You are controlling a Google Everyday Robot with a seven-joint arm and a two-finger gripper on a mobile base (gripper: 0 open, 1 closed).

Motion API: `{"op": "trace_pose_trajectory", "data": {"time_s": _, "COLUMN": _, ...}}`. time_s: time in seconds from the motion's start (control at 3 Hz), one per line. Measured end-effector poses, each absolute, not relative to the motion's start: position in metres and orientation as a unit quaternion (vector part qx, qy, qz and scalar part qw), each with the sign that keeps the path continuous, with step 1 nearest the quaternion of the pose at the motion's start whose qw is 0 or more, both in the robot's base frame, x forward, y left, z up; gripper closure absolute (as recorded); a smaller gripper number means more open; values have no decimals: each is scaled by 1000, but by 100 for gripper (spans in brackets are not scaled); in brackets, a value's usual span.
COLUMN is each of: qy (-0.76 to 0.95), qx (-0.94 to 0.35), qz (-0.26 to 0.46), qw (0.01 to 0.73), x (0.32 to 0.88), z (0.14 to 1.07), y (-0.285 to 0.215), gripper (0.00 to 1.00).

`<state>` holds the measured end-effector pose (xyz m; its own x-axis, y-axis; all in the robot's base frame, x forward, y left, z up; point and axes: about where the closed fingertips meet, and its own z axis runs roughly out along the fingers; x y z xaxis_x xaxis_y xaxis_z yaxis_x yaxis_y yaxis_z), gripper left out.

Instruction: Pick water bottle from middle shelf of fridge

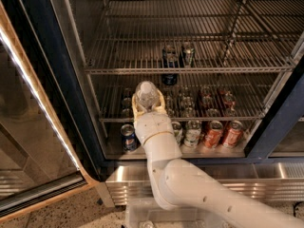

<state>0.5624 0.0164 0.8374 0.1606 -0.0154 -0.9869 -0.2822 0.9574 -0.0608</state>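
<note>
My gripper (146, 103) is shut on the water bottle (146, 95), a small clear bottle with a pale cap, held upright in front of the open fridge (66, 80). Its yellowish fingers (136, 109) clasp the bottle's lower body, and the white arm rises to it from the lower right. The bottle is just below the front rail of the upper shelf (228, 56), a silvery wire rack, and does not rest on any rack.
A few dark cans (171, 56) stand on the middle shelf. Several cans (209, 101) line the bottom. The open glass door (28, 127) is at left, and a ribbed steel base panel (266, 186) lies below.
</note>
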Motion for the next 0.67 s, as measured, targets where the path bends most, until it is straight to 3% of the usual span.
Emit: {"op": "trace_pose_trajectory", "data": {"time_s": 0.67, "qy": 637, "qx": -83, "qz": 84, "qw": 762, "x": 526, "z": 846, "y": -16, "gripper": 100}}
